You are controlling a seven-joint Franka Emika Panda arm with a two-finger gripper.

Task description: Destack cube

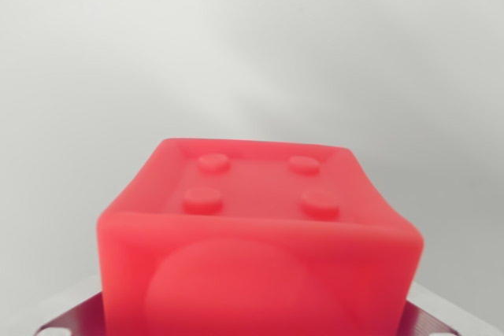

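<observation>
Up close, glossy studded red cube (260, 241)

The red cube (260, 249) is looking like smooth, slightly translucent, softly glossy plastic; the pale background in the upper frame is appearing matt.

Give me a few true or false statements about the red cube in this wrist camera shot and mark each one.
1. The red cube shows four round studs on its top face. True.
2. The cube is blue. False: it is red.
3. A large round raised disc marks the cube's near side. True.
4. A second cube sits on top of it. False: nothing rests on its top.
5. The background is plain pale grey. True.
</observation>
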